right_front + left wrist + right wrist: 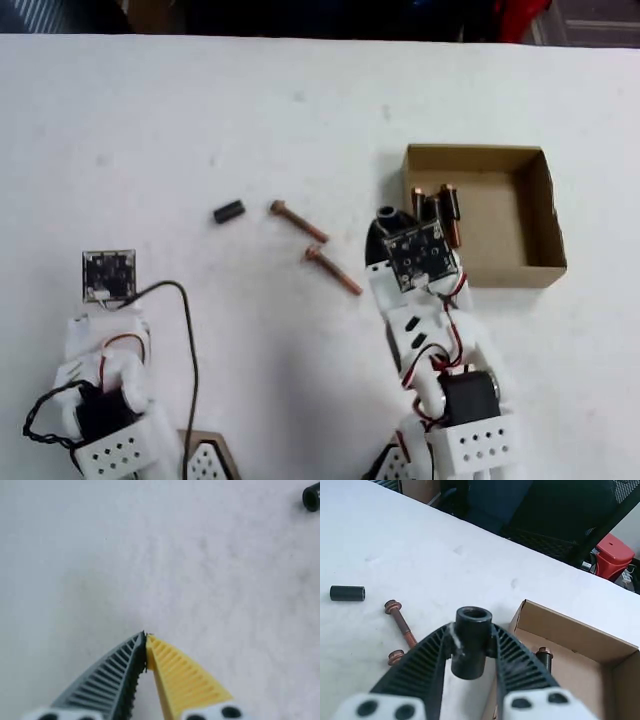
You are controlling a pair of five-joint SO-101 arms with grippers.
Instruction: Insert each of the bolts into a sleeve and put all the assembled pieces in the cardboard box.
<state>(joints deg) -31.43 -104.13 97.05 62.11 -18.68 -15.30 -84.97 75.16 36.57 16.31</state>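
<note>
Sleeve (470,647) is sitting clamped in the right pincer (471,629), upright with its bore facing up. I'm reading that as a socket being presented so a bolt can drop in from above. That pincer is hovering just beside the box (478,152) wall, which keeps the drop-off after mating short.

Left pincer (146,641) is hanging over bare counter (200,120), fingers pressed together and carrying nothing. It's parked well apart from the parts.

Near bolt (332,270) and far bolt (298,221) are lying loose between the arms, closer to the right one, both angled the same way. Loose sleeve (229,212) is lying on its side just past the far bolt, waiting for the second pairing.

Assemblies (440,205) are leaning inside the box by its near wall. I can't tell the exact count.

My guess is the left arm should be fetching the near bolt next. Lining it up with the bore is looking like the fiddly part.
</note>
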